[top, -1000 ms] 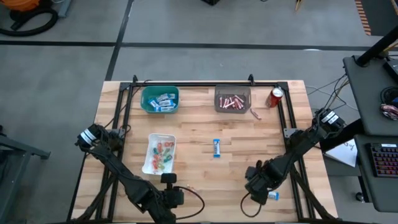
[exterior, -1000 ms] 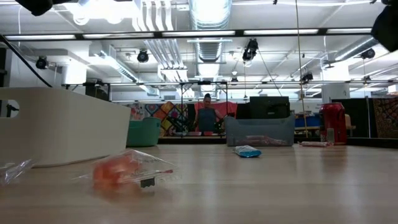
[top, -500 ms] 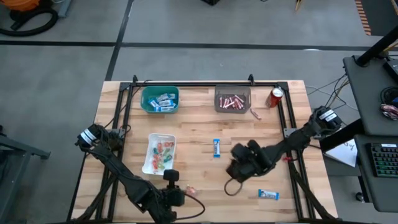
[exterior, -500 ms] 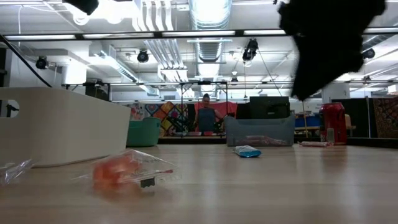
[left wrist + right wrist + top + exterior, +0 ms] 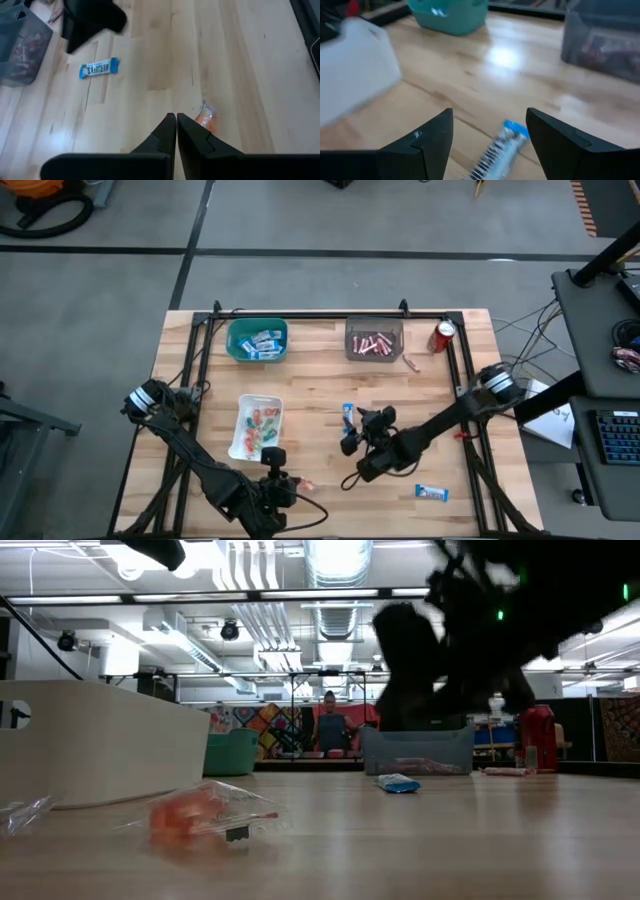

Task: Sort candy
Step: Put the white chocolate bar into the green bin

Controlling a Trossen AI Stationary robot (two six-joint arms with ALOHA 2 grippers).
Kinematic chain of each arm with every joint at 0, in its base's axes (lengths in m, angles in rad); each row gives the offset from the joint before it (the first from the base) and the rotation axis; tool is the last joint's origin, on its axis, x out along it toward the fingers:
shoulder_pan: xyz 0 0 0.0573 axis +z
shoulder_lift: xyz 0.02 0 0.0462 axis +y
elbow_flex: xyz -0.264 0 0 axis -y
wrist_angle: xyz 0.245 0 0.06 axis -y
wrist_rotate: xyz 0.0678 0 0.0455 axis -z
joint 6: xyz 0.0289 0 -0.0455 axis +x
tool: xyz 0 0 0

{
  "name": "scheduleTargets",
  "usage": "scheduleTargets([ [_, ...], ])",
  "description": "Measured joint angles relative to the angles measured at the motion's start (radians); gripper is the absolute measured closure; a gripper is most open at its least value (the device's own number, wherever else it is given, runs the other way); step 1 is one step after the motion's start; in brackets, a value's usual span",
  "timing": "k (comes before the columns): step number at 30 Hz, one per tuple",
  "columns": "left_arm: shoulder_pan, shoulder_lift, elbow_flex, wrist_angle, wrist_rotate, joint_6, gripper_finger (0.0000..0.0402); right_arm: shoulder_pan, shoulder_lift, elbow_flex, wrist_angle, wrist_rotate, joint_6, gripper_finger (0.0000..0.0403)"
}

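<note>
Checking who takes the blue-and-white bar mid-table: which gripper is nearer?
Right. The right gripper is open just beside the bar; the left gripper sits shut near the front edge.

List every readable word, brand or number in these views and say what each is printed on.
"HERSHEY'S": on the blue-and-white mini bar lying on the table, read in the left wrist view.
Second mini bar: print too small to read.
Red soda can: label too small to read.
Candies in the bins: wrappers too blurred to read.
</note>
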Motion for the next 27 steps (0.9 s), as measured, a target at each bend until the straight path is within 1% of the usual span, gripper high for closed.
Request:
scheduleTargets([
  [6,0.000,0.000,0.000,-0.015,-0.006,-0.002,0.0402,0.000,0.159,0.005,0.000,0.027,0.177,0.0167],
  [9,0.000,0.000,0.000,-0.015,-0.007,-0.001,0.0402,0.000,0.214,0.010,0.000,0.028,0.216,0.0167],
  [12,0.000,0.000,0.000,-0.016,-0.008,-0.002,0.0402,0.000,0.260,0.028,0.004,0.030,0.218,0.0168],
  [14,0.000,0.000,0.000,-0.013,-0.010,-0.002,0.0402,0.000,0.292,0.047,0.008,0.055,0.210,0.0168],
  [19,0.000,0.000,0.000,-0.011,-0.035,-0.008,0.0402,0.000,0.336,0.074,0.011,0.069,0.192,0.0171],
  [21,0.000,0.000,0.000,-0.011,-0.035,-0.010,0.0402,0.000,0.341,0.074,-0.001,0.059,0.190,0.0182],
  [23,0.000,0.000,0.000,-0.010,-0.035,-0.018,0.0402,-0.001,0.334,0.075,-0.043,0.038,0.182,0.0201],
  [27,0.000,0.000,0.000,-0.001,-0.049,-0.064,0.0402,0.000,0.314,0.073,-0.120,0.000,0.168,0.0261],
])
